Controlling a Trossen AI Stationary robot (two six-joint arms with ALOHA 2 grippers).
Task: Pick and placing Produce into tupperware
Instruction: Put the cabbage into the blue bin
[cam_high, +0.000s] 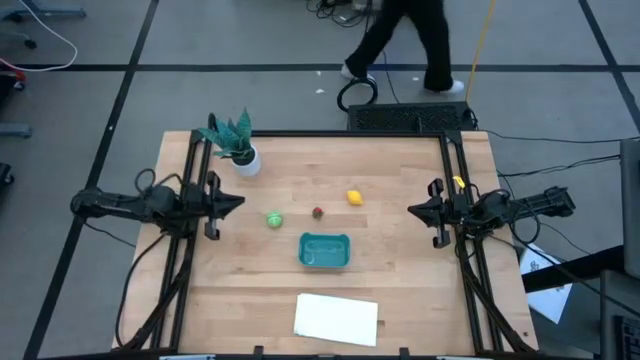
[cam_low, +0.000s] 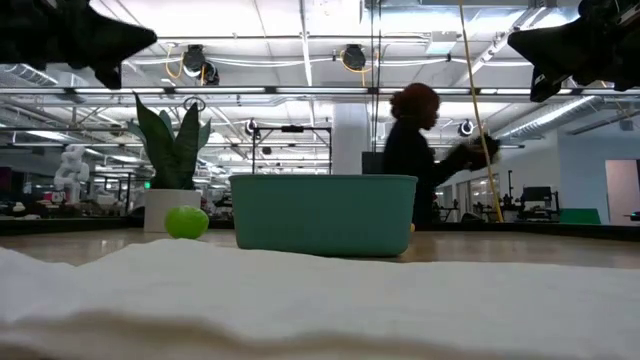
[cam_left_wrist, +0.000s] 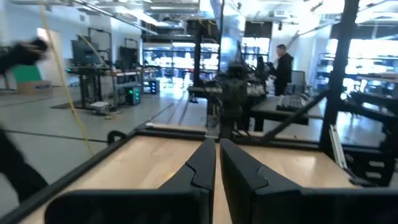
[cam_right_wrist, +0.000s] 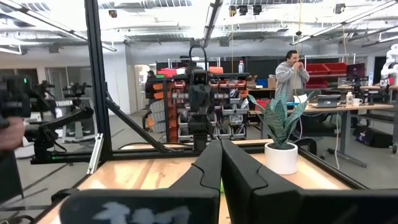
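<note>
The teal tupperware (cam_high: 325, 250) sits on its base in the table's middle, also seen in the low view (cam_low: 323, 213). The round light-green piece (cam_high: 274, 219) (cam_low: 186, 221) lies on the wood to its left. A small red piece (cam_high: 318, 212) rests just beyond it, and the yellow lemon-like piece (cam_high: 354, 197) lies farther right. My left gripper (cam_high: 238, 202) (cam_left_wrist: 217, 148) hovers shut at the table's left side. My right gripper (cam_high: 412, 209) (cam_right_wrist: 220, 148) hovers shut at the right side. Both are held above the table, apart from every item.
A teal-leaved potted plant (cam_high: 238, 146) stands in a white pot near the far left corner. A flat white sheet (cam_high: 336, 318) lies by the near edge. Black frame rails (cam_high: 195, 190) run along both sides. A person (cam_high: 405, 40) walks beyond the far edge.
</note>
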